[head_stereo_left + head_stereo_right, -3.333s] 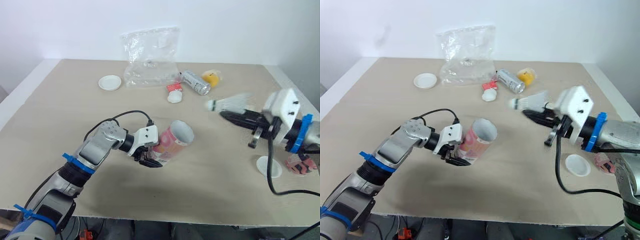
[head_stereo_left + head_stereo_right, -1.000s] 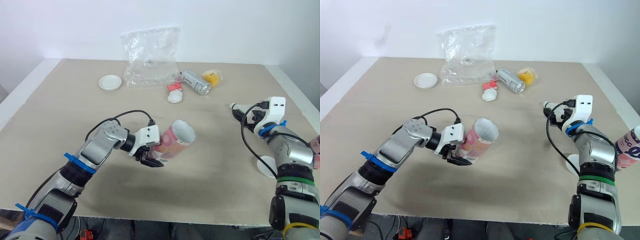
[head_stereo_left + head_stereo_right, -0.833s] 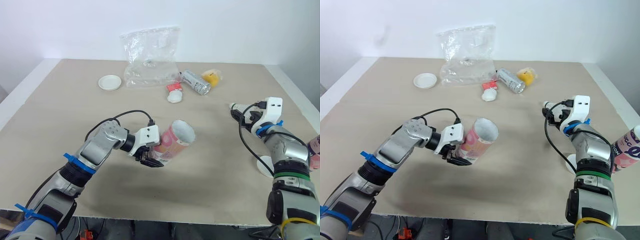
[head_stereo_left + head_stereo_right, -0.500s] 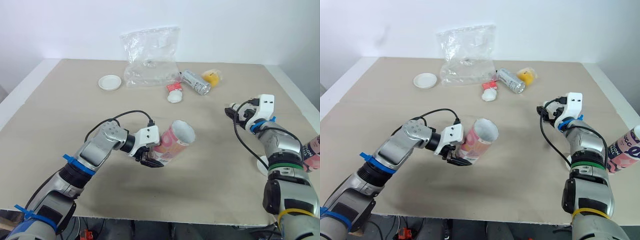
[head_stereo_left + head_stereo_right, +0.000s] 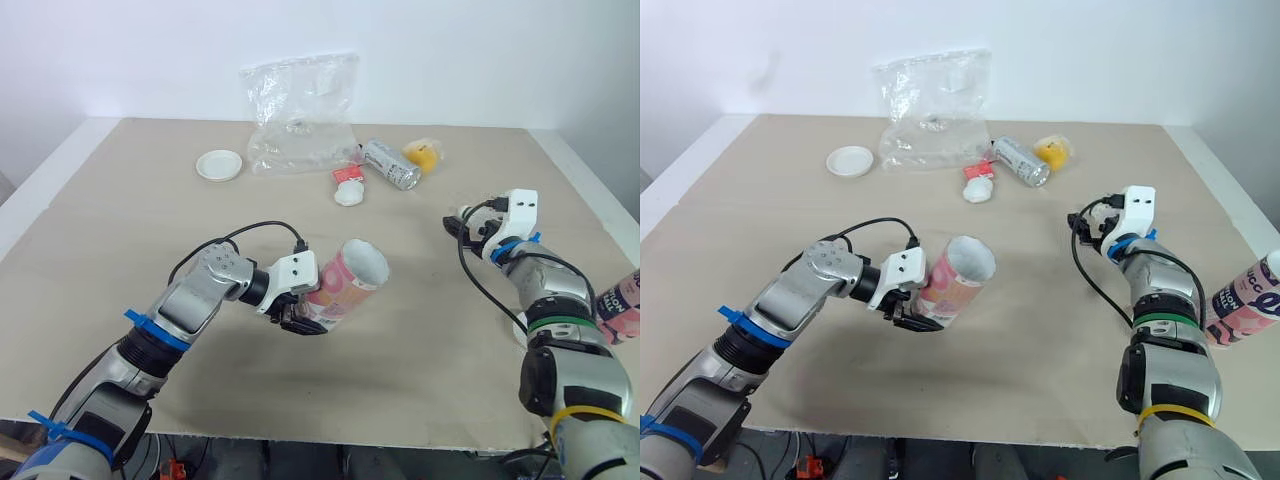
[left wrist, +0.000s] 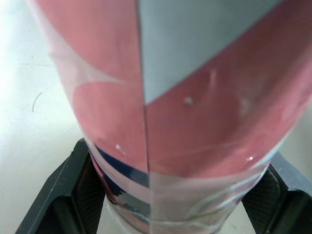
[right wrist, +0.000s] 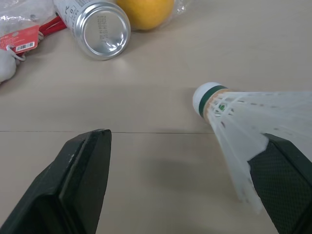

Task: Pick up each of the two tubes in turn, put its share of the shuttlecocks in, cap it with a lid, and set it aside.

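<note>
My left gripper (image 5: 299, 317) is shut on the lower end of a pink tube (image 5: 346, 284). The tube is tilted, and its open white mouth points up and to the right above the table. In the left wrist view both black fingers (image 6: 73, 175) press the tube's (image 6: 185, 97) sides. My right gripper (image 5: 463, 224) hovers right of the tube with its jaws wide apart. A white shuttlecock (image 7: 229, 109) with a green-banded cork leans on one finger (image 7: 282, 185) only. A second pink tube (image 5: 1243, 297) shows at the right edge. One white lid (image 5: 220, 164) lies far left.
A clear plastic bag (image 5: 300, 115) lies at the back of the table. Beside it are a silver can (image 5: 390, 165), a yellow round object (image 5: 424, 155) and a small white item with a red label (image 5: 349, 188). Another white lid (image 5: 520, 330) peeks out beside my right forearm.
My right arm has swung in toward the middle of the table, its gripper now slightly further left with the shuttlecock still at one finger. The left arm and tube have not moved.
</note>
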